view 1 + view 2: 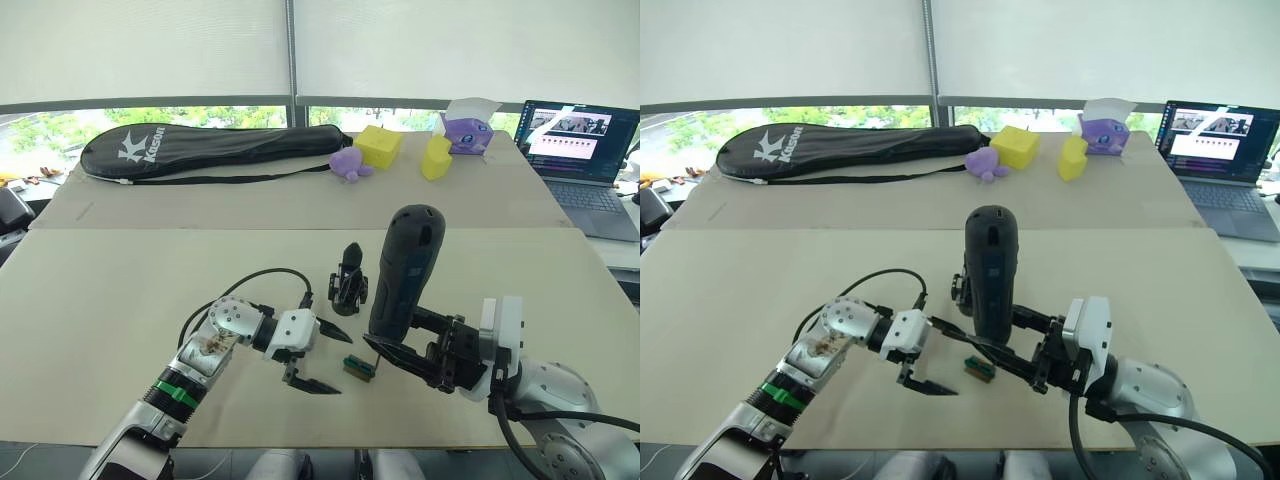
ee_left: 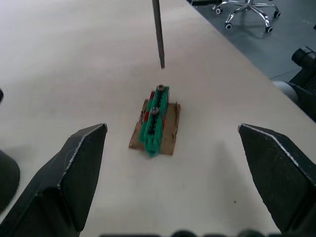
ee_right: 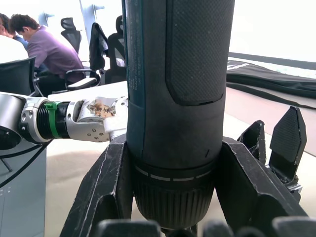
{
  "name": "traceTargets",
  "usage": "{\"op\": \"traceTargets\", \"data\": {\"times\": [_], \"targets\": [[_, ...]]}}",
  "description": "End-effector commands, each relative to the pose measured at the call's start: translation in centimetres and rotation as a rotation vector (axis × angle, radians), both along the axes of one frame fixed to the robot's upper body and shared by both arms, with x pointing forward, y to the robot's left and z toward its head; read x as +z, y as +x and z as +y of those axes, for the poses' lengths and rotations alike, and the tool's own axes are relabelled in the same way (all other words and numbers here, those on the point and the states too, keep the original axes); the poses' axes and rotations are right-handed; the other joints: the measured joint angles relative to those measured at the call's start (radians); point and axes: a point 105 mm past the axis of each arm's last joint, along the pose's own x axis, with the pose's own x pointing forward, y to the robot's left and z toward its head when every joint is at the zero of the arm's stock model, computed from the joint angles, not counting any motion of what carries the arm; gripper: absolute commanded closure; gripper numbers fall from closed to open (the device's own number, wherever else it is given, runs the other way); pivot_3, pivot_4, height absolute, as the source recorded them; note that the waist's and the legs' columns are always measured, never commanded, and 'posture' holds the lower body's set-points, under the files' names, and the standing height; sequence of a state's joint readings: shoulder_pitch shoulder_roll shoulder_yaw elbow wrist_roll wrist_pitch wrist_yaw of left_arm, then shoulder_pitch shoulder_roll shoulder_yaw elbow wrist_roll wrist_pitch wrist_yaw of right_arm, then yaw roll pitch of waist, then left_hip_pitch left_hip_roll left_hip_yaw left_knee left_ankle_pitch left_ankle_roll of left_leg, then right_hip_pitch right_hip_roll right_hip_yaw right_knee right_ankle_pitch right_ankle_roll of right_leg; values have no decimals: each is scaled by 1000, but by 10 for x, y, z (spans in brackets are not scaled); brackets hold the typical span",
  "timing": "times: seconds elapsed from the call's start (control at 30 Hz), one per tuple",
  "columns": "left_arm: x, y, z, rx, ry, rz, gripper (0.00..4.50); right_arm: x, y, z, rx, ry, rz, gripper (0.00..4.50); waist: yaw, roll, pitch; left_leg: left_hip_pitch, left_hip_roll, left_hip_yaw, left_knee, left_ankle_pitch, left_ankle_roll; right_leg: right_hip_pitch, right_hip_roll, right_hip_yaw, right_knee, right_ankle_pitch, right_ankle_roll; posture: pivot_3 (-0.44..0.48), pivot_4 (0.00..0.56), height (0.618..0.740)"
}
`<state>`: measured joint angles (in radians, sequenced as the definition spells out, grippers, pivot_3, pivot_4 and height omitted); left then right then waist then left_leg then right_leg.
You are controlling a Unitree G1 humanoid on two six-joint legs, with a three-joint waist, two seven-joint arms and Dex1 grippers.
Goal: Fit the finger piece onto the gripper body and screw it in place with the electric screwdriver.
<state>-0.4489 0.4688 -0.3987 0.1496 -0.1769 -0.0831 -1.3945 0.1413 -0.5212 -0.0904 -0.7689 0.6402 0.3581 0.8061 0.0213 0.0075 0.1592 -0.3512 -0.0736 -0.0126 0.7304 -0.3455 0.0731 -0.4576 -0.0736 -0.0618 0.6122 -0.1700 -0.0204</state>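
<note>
Right gripper (image 1: 400, 352): its two black fingers pinch the screwdriver low on its body, one finger on each side.
Screwdriver (image 1: 402, 268): it stands almost straight up in the right gripper, with its round end on top. Its thin metal bit (image 2: 158, 29) points down at the table, and the tip hangs just above the green block without touching it.
Left gripper (image 1: 322, 358): its fingers are spread wide apart and hold nothing. It sits low over the table and points at the green block, which lies in front of the gap between the fingers.
Green block (image 2: 155, 121): a small green and brown piece that lies flat on the table, between the two grippers.
Gripper body (image 1: 348, 284): small and black, with two pointed fingers sticking up. It stands on the table just beside the screwdriver, on the robot's left of it, and a bit behind the green block. Neither gripper touches it.
Finger piece: I cannot tell where it is.
Table (image 1: 120, 290): wide and pale.
Far side of the table: a long black racket bag (image 1: 200, 148), a purple toy (image 1: 350, 164), two yellow blocks (image 1: 379, 146), and a purple box (image 1: 465, 133).
Laptop (image 1: 580, 150): open, at the far right.
Person (image 3: 44, 47): sits on a chair in the room behind the left arm.
</note>
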Motion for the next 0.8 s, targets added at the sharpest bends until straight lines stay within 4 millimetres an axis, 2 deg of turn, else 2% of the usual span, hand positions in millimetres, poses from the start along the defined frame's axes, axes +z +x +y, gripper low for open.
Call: {"op": "traceTargets", "data": {"times": [0.03,0.8], "targets": [[0,0,-2,-7,-14,-21,0,11,-4,1,21,13,-77,2582,1,0,0,0,0,0,0,0,0,0,0,0,0,0,0,0,150,740],[-7,1,-4,-4,-36,-33,0,11,-1,4,38,20,-79,2582,1,0,0,0,0,0,0,0,1,0,0,0,0,0,0,0,150,740]]}}
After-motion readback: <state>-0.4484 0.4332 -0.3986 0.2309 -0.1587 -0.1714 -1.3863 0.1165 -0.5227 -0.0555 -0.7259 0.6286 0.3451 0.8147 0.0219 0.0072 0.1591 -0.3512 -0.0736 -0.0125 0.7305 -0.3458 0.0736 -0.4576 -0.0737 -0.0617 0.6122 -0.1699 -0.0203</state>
